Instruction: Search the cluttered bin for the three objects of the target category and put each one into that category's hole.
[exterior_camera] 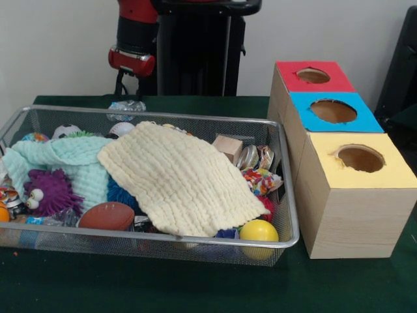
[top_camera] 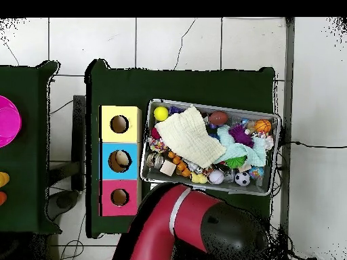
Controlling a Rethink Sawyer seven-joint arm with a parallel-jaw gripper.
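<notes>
a wire mesh bin (exterior_camera: 287,195) is sitting on the green counter (exterior_camera: 98,287), filling the left and middle of the front view. at its 9 o'clock side a purple spiky toy with googly eyes (exterior_camera: 49,192) is lying against a mint green cloth (exterior_camera: 71,160). a brown toy football (exterior_camera: 107,216) is resting toward 7 o'clock. a cream waffle cloth (exterior_camera: 179,179) is draping over the middle of the clutter, hiding much of it. a soccer ball (exterior_camera: 65,131) is peeking out at 11 o'clock. a small wooden block (exterior_camera: 228,147) is showing at about 1 o'clock, with shiny wrapped items (exterior_camera: 260,179) just beside it. a yellow ball (exterior_camera: 258,231) is sitting at 5 o'clock against the mesh.

to the right of the bin a wooden box row is standing, with a red-topped hole (exterior_camera: 313,75) farthest, a blue-topped hole (exterior_camera: 333,111) between, and a yellow-topped hole (exterior_camera: 360,158) nearest.

the red and black arm (top_camera: 183,227) is showing behind the bin; the fingers are apart.
</notes>
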